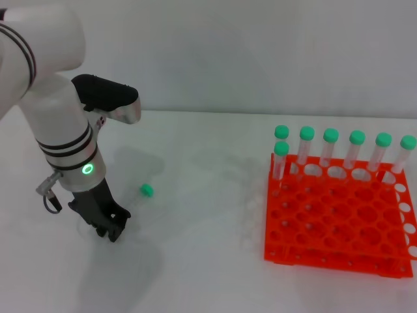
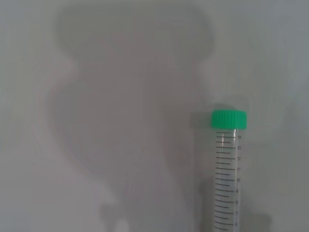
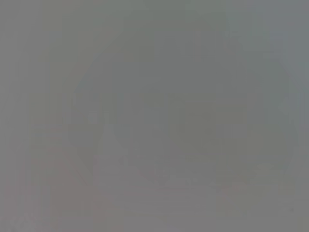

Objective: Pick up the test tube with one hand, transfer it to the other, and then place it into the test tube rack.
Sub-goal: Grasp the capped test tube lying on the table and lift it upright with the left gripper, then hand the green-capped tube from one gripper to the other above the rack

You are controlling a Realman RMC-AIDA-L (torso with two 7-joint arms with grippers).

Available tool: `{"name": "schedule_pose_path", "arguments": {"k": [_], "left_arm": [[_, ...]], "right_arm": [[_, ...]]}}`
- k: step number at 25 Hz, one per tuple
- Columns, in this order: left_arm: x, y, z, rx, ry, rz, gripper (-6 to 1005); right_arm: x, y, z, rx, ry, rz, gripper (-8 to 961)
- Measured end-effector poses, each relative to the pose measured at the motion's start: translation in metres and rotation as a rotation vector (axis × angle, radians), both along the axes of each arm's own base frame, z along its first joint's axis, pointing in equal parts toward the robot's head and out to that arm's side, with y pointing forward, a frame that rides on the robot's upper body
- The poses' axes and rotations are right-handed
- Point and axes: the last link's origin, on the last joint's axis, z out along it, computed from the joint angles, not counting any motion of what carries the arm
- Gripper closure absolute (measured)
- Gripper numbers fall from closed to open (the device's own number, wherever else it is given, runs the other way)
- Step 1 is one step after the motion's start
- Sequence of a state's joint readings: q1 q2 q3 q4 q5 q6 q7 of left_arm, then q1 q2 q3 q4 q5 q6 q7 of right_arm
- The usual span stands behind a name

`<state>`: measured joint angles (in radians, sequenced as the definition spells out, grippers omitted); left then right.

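Observation:
The test tube lies on the white table; its green cap (image 1: pixel 146 190) shows in the head view, with the clear body running toward my left gripper. In the left wrist view the tube (image 2: pixel 227 179) lies flat with its cap and printed scale showing. My left gripper (image 1: pixel 108 231), on the arm with the green light, is low over the table, closed on the tube. The orange test tube rack (image 1: pixel 339 225) stands at the right. My right gripper is out of view; its wrist view shows only plain grey surface.
Several green-capped tubes (image 1: pixel 357 151) stand upright in the rack's back row, and one more (image 1: pixel 281 160) stands at its left edge. Bare white table lies between the gripper and the rack. A pale wall rises behind the table.

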<state>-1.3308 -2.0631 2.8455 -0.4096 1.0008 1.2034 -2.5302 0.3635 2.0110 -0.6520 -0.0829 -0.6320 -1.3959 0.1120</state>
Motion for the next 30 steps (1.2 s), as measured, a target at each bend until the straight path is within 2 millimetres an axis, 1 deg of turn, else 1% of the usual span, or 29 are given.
{"name": "schedule_pose_path", "arguments": {"k": [8,13,18,22,24,27,30], "left_arm": [[0.004,0.008,0.006,0.028,-0.031,-0.032,810],[0.016,0.020,0.012,0.095,-0.199,-0.148,810],[0.022,0.023,0.004,0.107,-0.374,-0.287,810],[0.023,0.020,-0.004,0.108,-0.501,-0.402,810],[0.024,0.015,-0.008,0.126,-0.598,-0.456,810],[0.025,0.006,-0.007,0.145,-0.734,-0.552,810],[0.021,-0.005,-0.003,0.156,-0.822,-0.645,810]], "right_arm": [[-0.002,0.001,0.000,-0.005,-0.003,0.010,304],[-0.005,0.002,0.000,-0.010,-0.009,0.028,304],[-0.008,0.002,-0.001,-0.016,-0.016,0.053,304],[-0.013,0.005,-0.003,-0.058,-0.037,0.090,304],[-0.016,0.006,-0.003,-0.086,-0.034,0.116,304],[-0.020,0.006,0.000,-0.127,-0.018,0.161,304],[-0.024,0.006,0.006,-0.189,0.003,0.212,304]]}}
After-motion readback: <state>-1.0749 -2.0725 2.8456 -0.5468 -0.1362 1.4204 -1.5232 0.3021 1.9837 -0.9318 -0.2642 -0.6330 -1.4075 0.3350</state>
